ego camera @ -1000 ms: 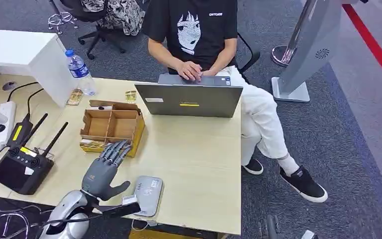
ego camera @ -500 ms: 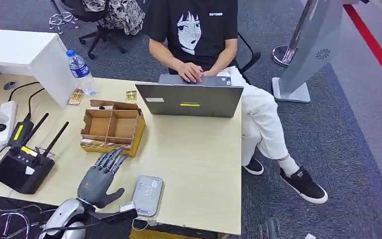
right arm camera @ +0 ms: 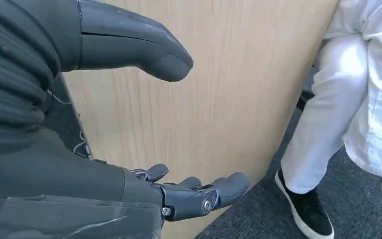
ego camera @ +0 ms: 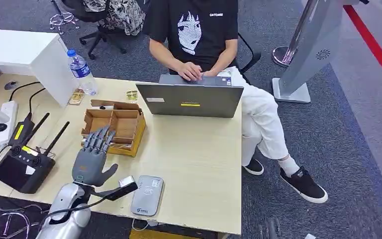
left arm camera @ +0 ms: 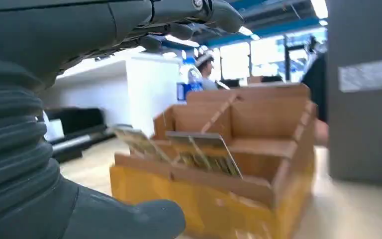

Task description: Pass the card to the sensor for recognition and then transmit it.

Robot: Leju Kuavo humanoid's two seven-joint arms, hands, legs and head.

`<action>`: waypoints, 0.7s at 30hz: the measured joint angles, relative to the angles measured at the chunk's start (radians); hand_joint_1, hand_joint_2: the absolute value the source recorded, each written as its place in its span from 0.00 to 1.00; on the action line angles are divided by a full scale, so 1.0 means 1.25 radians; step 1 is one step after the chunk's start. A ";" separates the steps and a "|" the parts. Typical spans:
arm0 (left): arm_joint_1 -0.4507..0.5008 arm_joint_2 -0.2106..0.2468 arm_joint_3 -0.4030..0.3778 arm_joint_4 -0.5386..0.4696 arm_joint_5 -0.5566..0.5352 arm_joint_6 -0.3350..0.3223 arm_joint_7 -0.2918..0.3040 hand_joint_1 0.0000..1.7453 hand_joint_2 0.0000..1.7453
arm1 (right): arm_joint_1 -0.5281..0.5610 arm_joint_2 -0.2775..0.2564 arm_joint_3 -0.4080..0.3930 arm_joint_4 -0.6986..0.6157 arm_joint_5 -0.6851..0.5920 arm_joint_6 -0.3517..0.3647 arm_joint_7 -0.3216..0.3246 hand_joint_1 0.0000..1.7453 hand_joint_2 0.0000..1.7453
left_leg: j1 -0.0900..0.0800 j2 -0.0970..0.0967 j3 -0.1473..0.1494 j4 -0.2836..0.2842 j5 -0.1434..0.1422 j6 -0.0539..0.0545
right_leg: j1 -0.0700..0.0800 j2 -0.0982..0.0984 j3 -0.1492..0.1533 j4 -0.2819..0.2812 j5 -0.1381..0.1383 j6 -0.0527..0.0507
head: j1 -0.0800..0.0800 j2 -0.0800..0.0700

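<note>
A tan cardboard box (ego camera: 124, 122) with dividers stands on the wooden table (ego camera: 199, 159). Cards (left arm camera: 199, 152) lean upright in its front compartment. My left hand (ego camera: 92, 157) hovers at the box's front edge with fingers spread and holds nothing; in the left wrist view its fingers (left arm camera: 129, 20) stretch out above the cards. The grey card sensor (ego camera: 147, 195) lies flat near the table's front edge, just right of my left wrist. My right hand (right arm camera: 54, 164) hangs empty beside the table's wooden side, thumb and fingers apart.
A person sits at the far side typing on a grey laptop (ego camera: 189, 99). A black controller with antennas (ego camera: 22, 167) and a power strip (ego camera: 2, 119) lie at the left. A water bottle (ego camera: 82, 72) stands behind the box. A grey stand (ego camera: 308, 50) is on the floor at the right.
My left hand drew back a little beside the sensor, then moved forward and left to the box's front edge. It stayed empty throughout.
</note>
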 joint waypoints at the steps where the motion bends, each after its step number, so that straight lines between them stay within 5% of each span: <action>1: -0.011 -0.003 0.010 0.011 -0.010 0.012 -0.001 0.00 1.00 | 0.000 0.000 0.000 0.000 0.004 0.000 0.000 0.00 1.00 | 0.000 0.000 0.000 0.000 0.000 0.000 | 0.000 0.000 0.000 0.000 0.000 0.000 | 0.000 0.000; 21: -0.086 -0.048 0.077 0.130 -0.065 0.013 0.001 0.00 1.00 | -0.003 0.005 0.000 0.000 0.015 -0.006 0.008 0.00 1.00 | 0.000 0.000 0.000 0.000 0.000 0.000 | 0.000 0.000 0.000 0.000 0.000 0.000 | 0.000 0.000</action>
